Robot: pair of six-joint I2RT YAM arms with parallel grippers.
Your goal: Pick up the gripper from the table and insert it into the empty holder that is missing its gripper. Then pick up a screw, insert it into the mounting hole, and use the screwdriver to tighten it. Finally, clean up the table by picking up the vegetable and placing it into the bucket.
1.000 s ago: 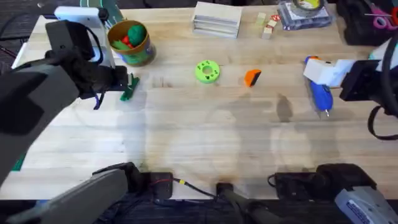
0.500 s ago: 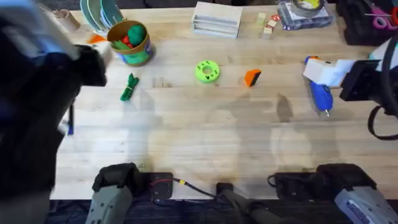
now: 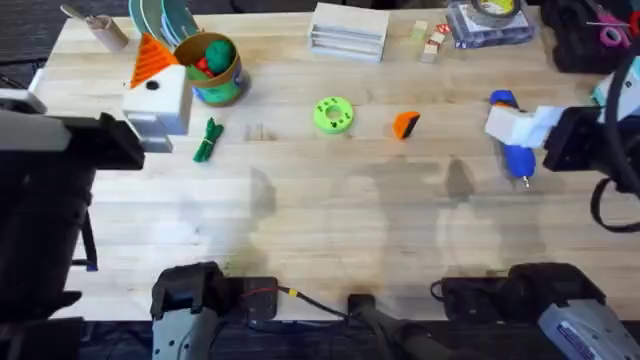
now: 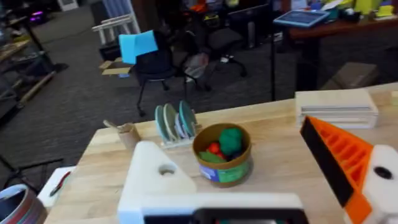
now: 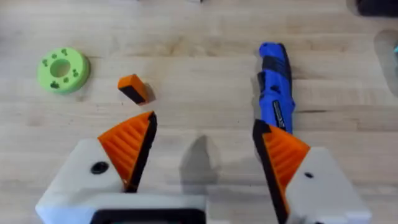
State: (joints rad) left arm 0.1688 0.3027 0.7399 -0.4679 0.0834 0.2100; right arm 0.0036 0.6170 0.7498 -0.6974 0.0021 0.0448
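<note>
— The gripper (image 3: 405, 124) lies on your bench (image 3: 350, 220), at three o'clock of the green disc (image 3: 333, 114).
— Your right end effector (image 5: 202, 146)?
— Fingers apart, blue screwdriver (image 5: 274, 84) just beside it. Left end effector (image 4: 249, 174) spread too.

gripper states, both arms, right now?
Left gripper: open, holding nothing; one white block has no orange finger.
Right gripper: open, holding nothing, above the table beside the screwdriver.
</note>
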